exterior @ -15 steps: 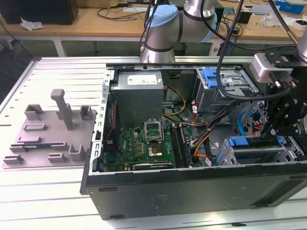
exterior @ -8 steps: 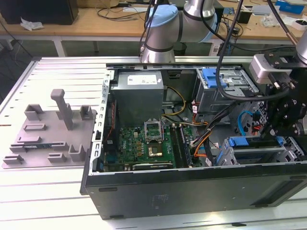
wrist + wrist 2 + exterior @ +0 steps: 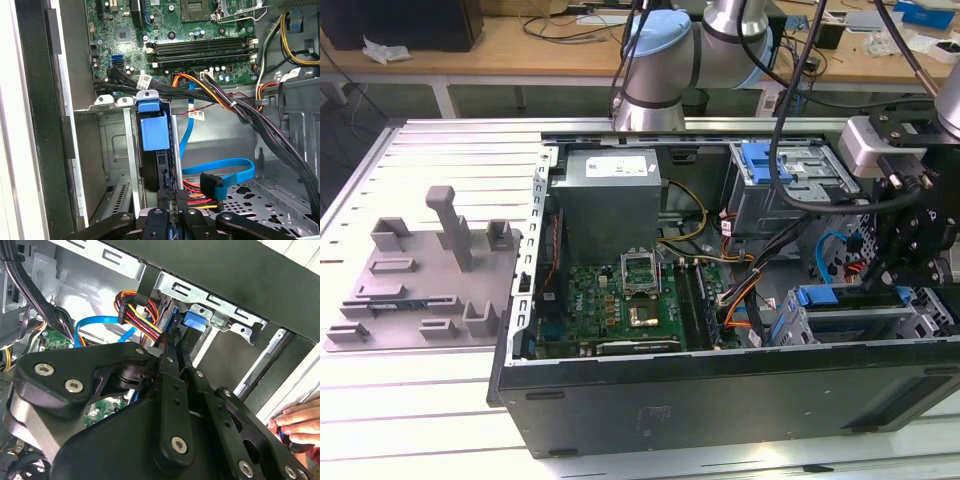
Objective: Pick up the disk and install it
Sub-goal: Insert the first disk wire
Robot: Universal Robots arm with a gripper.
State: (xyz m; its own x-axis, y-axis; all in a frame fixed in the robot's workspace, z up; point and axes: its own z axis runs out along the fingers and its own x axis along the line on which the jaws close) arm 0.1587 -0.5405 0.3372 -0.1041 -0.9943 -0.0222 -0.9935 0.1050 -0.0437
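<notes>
blue-railed disk seated upright in the drive cage of the computer case; my gripper closed, fingertips pinching its rear edge.

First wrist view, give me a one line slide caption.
Gripper at the blue-railed disk, standing on edge in the drive cage beside the motherboard.

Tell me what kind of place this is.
Probably a robotics lab or computer-assembly test bench: an open desktop computer case lies on a slatted metal table, a grey fixture plate sits beside it, and cluttered workbenches stand behind.
</notes>
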